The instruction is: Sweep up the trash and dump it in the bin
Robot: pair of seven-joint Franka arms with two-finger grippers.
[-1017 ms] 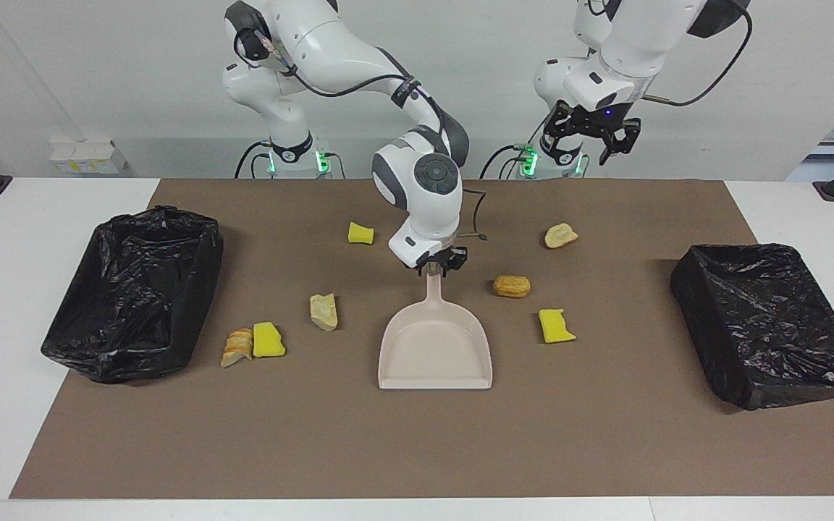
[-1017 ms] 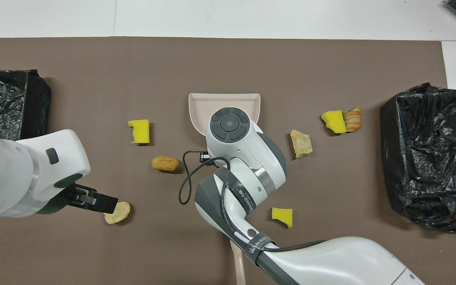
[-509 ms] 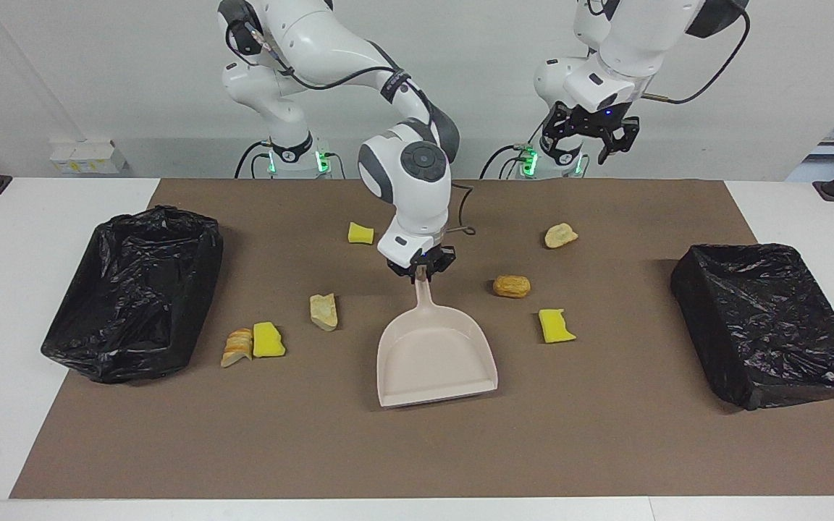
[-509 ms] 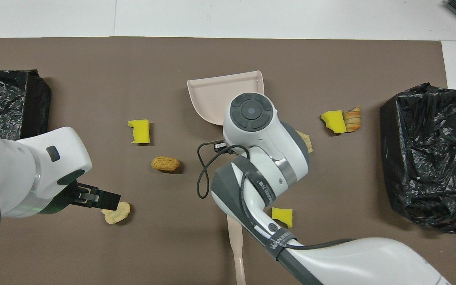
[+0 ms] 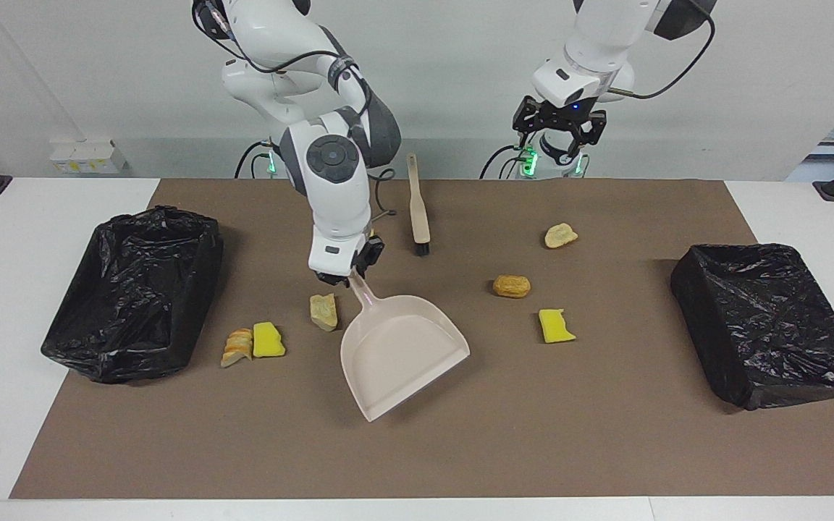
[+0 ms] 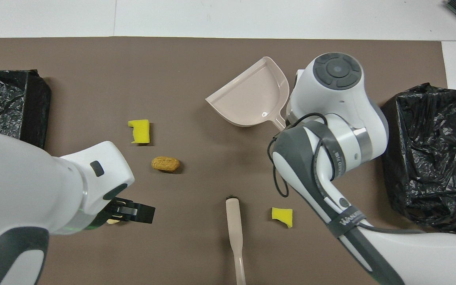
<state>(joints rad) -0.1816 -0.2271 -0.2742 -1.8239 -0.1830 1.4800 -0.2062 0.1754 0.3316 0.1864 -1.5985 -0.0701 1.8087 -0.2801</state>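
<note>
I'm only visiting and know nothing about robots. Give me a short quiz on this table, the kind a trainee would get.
1. True or false: an end effector is holding the brush.
2. What does the right end effector grip? A. the handle of the dustpan. B. a yellow sponge. C. a bin bag.
3. Fill in: raised above the robots' edge of the table, the left end effector is ____ (open or shut).
Key: 1 false, the brush lies on the mat; 2 A; 3 open.

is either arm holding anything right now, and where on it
The right gripper is shut on the dustpan, pinching the top end of its handle. The left gripper is open, holding nothing.
</note>
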